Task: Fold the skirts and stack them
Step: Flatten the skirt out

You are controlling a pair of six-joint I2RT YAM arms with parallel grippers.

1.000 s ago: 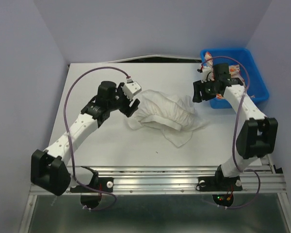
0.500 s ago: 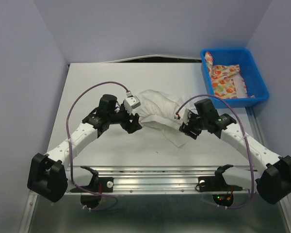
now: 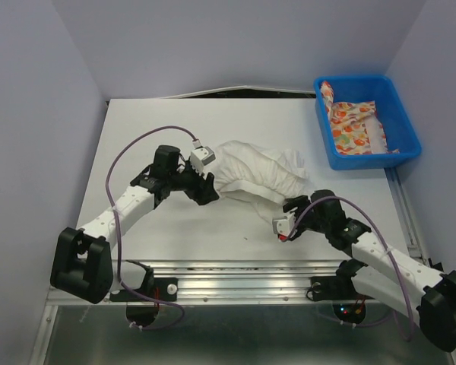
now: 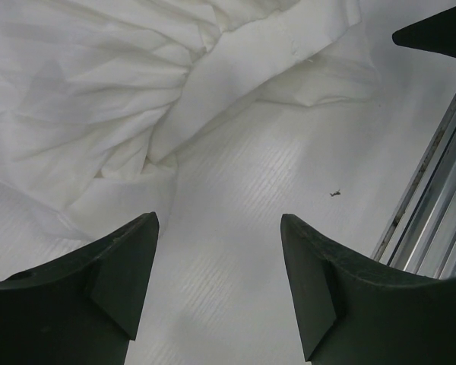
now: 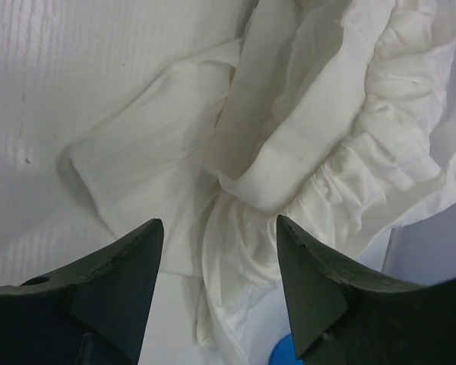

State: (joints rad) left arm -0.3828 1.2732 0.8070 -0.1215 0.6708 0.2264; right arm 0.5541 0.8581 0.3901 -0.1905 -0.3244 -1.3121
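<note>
1. While the white ruffled skirt (image 3: 258, 176) is lying crumpled near the middle of the worktop (image 3: 152, 122), its thin cloth is bunching into soft folds, and these are hiding its true outline.
2. The printed skirt (image 3: 352, 128) is sitting in the blue bin (image 3: 407, 147) at the far right corner, with its lower folds lying out of sight.
3. The left fingers (image 3: 207, 190) are standing wide apart and gripping nothing, just beside the white skirt's left edge.
4. The right fingers (image 3: 290, 217) are spreading wide and empty at its near right edge, where a gathered, puckered band is showing.
</note>
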